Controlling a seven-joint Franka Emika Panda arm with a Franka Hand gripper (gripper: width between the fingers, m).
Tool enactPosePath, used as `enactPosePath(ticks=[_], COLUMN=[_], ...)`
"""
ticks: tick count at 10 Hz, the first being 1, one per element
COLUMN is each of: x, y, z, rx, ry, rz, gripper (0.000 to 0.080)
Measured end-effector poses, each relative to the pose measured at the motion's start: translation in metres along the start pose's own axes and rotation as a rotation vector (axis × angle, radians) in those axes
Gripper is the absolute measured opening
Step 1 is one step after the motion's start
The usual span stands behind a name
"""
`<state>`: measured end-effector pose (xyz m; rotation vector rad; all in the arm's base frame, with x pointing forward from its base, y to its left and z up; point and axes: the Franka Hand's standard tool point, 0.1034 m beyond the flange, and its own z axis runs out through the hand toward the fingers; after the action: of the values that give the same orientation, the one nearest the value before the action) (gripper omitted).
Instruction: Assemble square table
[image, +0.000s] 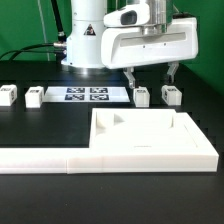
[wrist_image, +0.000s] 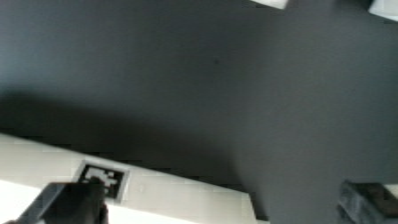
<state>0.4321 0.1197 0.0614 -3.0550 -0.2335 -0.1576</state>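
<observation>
A matte black table (image: 40, 125) is lying before a green backdrop (image: 20, 30). The smooth square white tabletop (image: 145, 135) is sitting at five o'clock in the exterior view. Blocky tagged legs (image: 141, 96) are flanking the marker board (image: 88, 95) at three and nine o'clock. The fingers (image: 131, 76) are hanging apart, empty.

1. Open passage is left over bare table (image: 45, 125), ext. view's left.
2. Back row is obstructed by legs (image: 35, 97) and marker board (image: 85, 95).
3. Front/right is closed off by L-wall (image: 40, 158), w/ tabletop (image: 140, 135) inside.
</observation>
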Motion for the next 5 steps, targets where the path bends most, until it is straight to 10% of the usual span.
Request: enactPosePath(ticks=[5], x=[-0.025], y=[-0.031], z=[0.005], rx=[0.005], ry=[-0.047], rz=[0.073], gripper=[0.0649])
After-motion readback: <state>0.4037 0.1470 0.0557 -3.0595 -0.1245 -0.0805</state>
